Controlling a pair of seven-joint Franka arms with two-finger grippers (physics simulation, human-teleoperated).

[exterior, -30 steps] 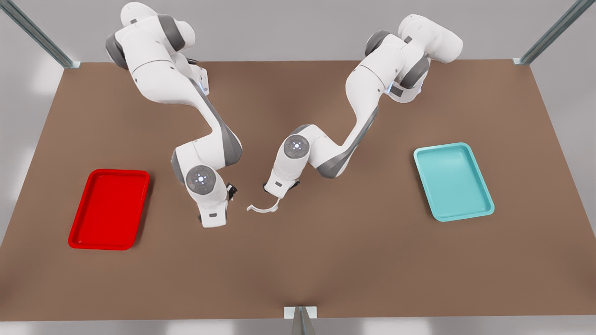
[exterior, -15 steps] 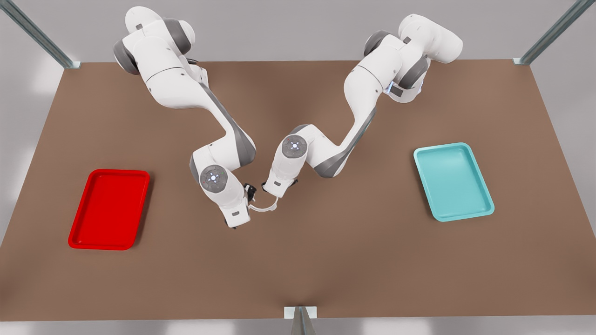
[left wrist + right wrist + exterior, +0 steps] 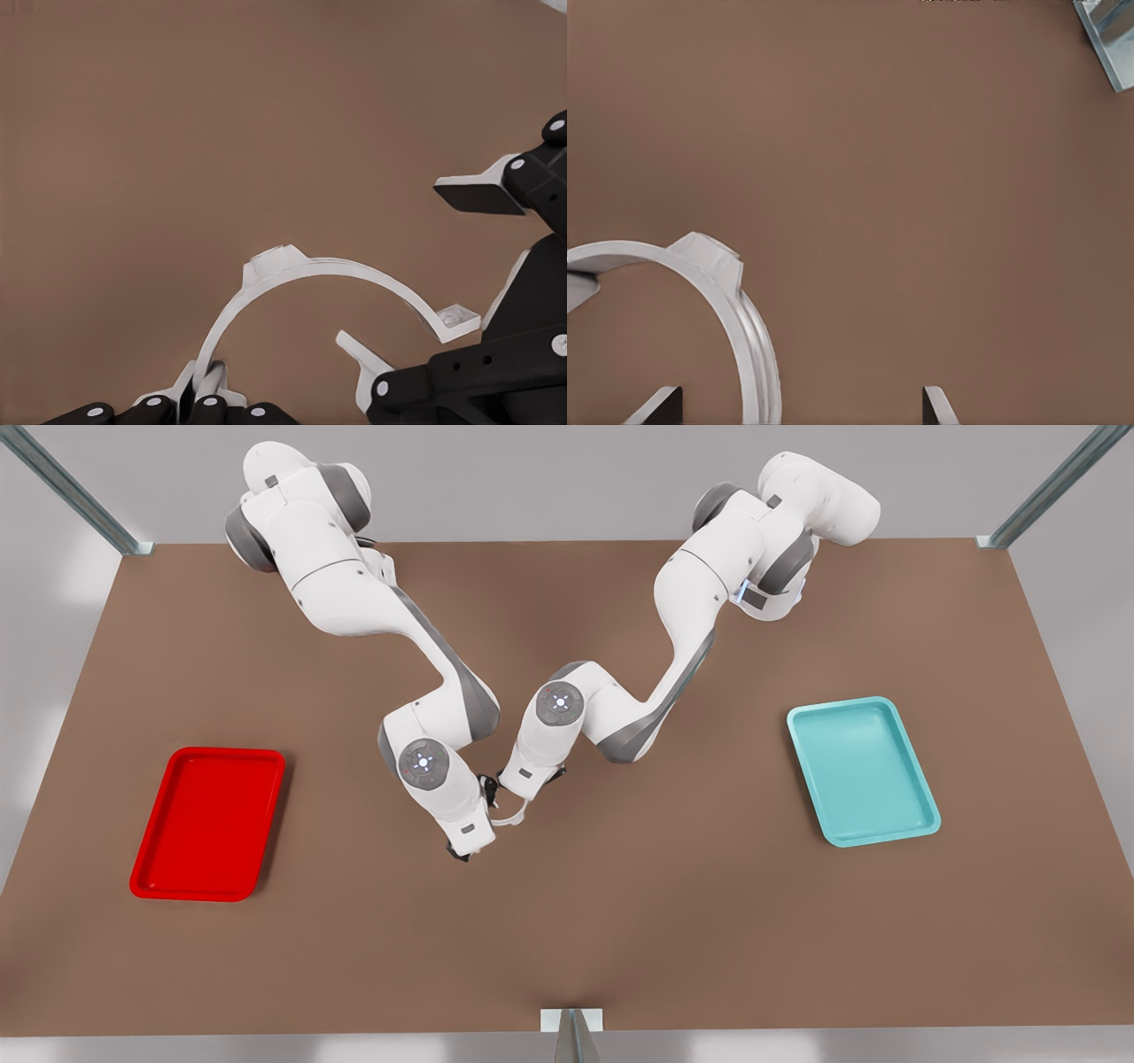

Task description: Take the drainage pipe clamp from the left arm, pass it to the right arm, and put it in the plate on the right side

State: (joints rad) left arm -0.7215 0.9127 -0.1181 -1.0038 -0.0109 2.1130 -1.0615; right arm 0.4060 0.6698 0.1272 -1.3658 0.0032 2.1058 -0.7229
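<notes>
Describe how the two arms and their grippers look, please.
The left arm and the right arm have smooth, rounded white shells with grey bands at the joints. Each has a round grey cap with small lights near the wrist. The left gripper and the right gripper, close together at the scene's middle, have black bodies with silver screws and white finger pads.

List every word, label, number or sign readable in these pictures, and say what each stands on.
None: there is no readable text anywhere.
The drainage pipe clamp, red plate, teal tray and table are unmarked.
The round arm joint caps carry small light dots, not characters.
</notes>
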